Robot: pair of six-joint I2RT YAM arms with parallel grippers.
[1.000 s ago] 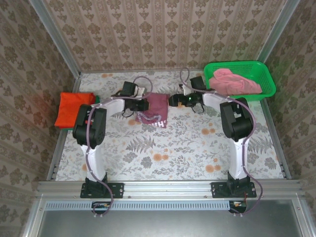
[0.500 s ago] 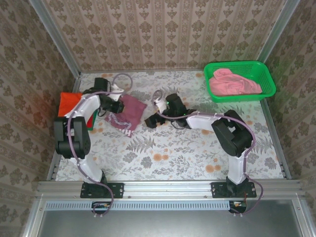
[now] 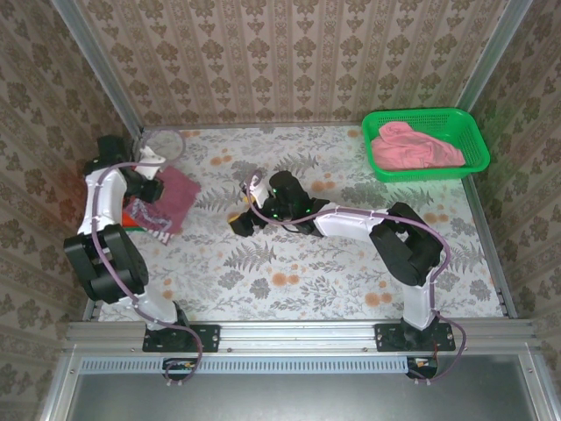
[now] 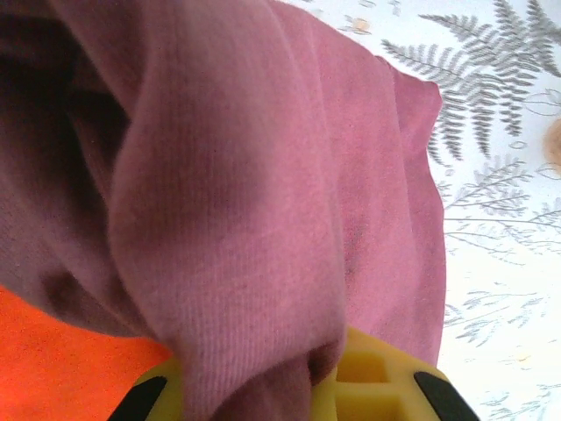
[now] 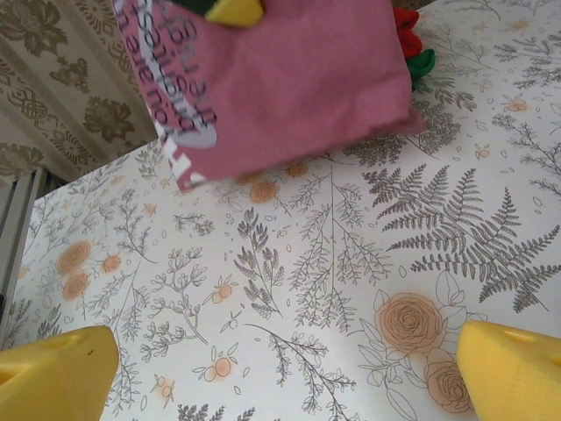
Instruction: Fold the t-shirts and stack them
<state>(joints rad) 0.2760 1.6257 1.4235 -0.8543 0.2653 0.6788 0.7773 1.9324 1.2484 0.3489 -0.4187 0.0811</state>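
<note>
Folded maroon t-shirt (image 3: 171,195), white lettering on its near hem, hangs at the table's (image 3: 351,263) left edge, clenched in the left gripper (image 3: 147,189). In the left wrist view the cloth bunches between the yellow fingers (image 4: 381,386). Its long axis appears to run far-to-near along that edge. The orange t-shirt (image 4: 53,368) lies directly below and a little to the left of the carried cloth, with an edge of green cloth (image 5: 422,63) just beside it. By the look of it, the drop onto the stack calls for a short move further toward the left edge and down.

The left arm alone is placed to make it. The right gripper (image 3: 238,221) sits well apart, toward the table's middle, jaws spread wide and holding nothing. It faces the maroon shirt across bare printed tabletop, so nothing stands between the two arms. The likeliest snag is the loose lettered hem catching the stack's edge and dragging the fold open.

At the far right corner, the pink t-shirt (image 3: 412,145) lies crumpled in the green basket (image 3: 473,132), unfolded and nearer the right arm.
</note>
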